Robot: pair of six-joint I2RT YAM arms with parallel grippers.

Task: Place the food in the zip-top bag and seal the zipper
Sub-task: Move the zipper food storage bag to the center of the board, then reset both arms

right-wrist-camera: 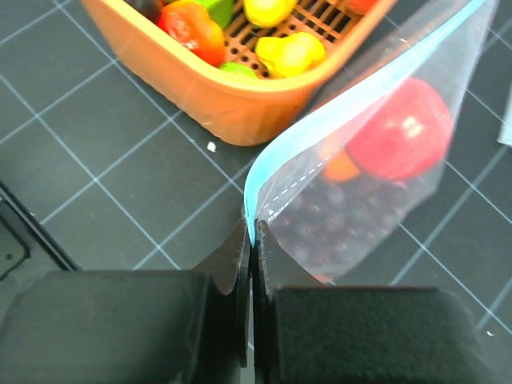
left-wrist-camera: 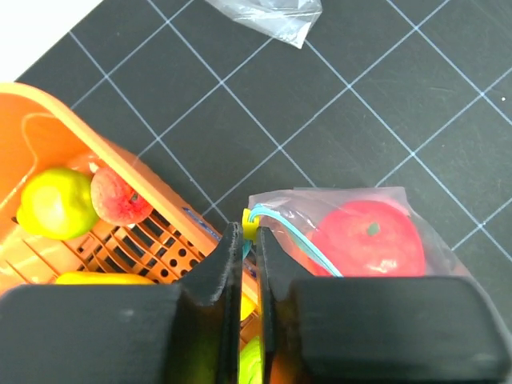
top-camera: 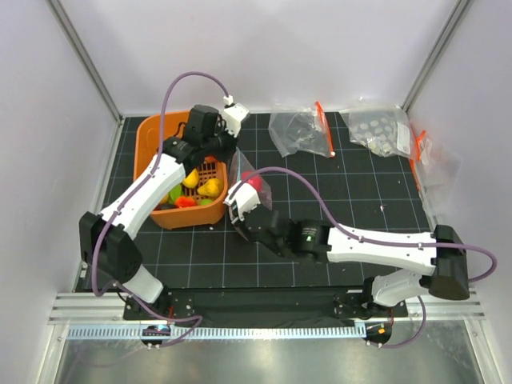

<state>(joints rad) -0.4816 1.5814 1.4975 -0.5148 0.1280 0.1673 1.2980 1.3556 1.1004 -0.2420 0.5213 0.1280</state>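
From above, your left tool [top-camera: 230, 158] reaches over the orange basket [top-camera: 148, 132] to the far end of the zip-top bag [top-camera: 250, 186]. The bag stands on the black bench [top-camera: 368, 184] just right of the basket, and your right tool [top-camera: 237, 206] meets its near end.

In the left wrist view, the jaws are almost together, pinching the yellow slider [left-wrist-camera: 250, 223] on the light-blue zipper [left-wrist-camera: 300, 244]. A red fruit [left-wrist-camera: 368, 238] lies inside the bag.

In the right wrist view, the jaws are clamped flat on the zipper's corner. Dark grapes [right-wrist-camera: 336, 228] and the red fruit show behind the plastic.
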